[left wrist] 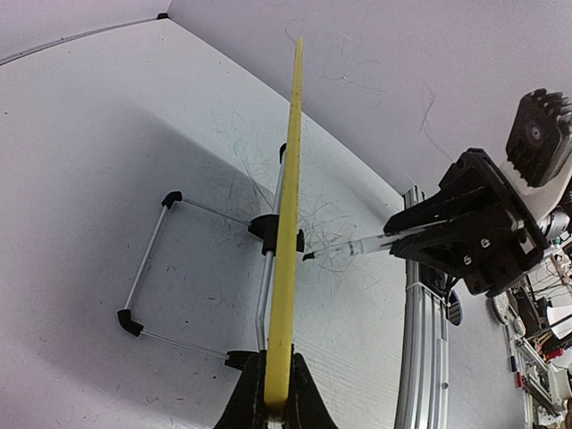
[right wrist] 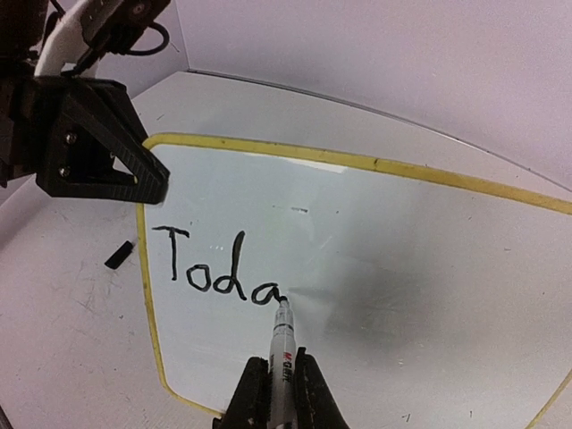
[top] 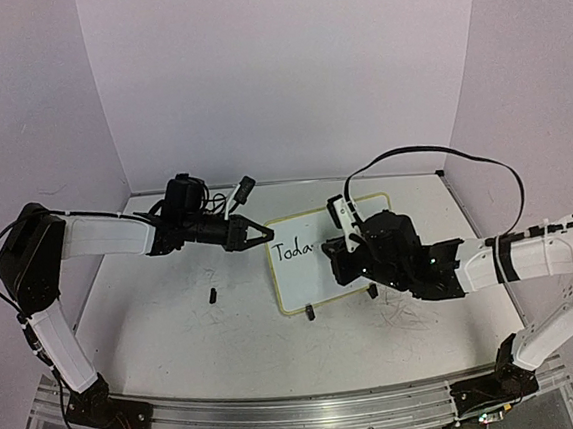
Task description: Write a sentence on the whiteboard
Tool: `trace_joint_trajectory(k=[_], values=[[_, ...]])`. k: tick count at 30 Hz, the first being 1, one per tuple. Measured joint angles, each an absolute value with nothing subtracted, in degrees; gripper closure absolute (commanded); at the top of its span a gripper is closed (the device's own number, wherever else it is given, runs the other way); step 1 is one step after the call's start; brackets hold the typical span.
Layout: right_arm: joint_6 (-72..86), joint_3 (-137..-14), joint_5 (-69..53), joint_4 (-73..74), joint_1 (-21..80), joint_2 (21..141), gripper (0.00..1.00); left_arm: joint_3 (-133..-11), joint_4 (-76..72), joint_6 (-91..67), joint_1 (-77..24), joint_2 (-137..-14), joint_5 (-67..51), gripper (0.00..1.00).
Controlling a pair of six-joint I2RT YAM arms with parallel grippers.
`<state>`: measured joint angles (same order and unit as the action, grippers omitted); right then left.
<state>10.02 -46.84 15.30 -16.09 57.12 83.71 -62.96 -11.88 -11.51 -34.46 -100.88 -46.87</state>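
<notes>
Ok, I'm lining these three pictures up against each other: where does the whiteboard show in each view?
Top external: the whiteboard stands tilted at the centre of the picture.
Left wrist: the whiteboard is seen edge-on, a yellow line running up the middle.
Right wrist: the whiteboard fills most of the picture, face on.
Shared landmark: the left tool, shut on the board's rim, shows in all three.

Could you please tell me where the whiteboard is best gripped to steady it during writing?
Pinch the thin yellow rim on the left edge of the whiteboard, near the top corner, coming in from the left, as the left gripper does. The rim is narrow enough to clamp, the wire stand occupies the back, and that side leaves the face free for the marker.
</notes>
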Motion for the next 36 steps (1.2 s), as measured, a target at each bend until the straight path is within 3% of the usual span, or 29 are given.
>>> trace_joint_trajectory(k=[36], values=[[9.5, -47.2, 16.1, -18.2, 56.6, 85.3, 1.00, -63.0, -11.9, -11.5, -34.5, -100.9, -47.0, 1.00]])
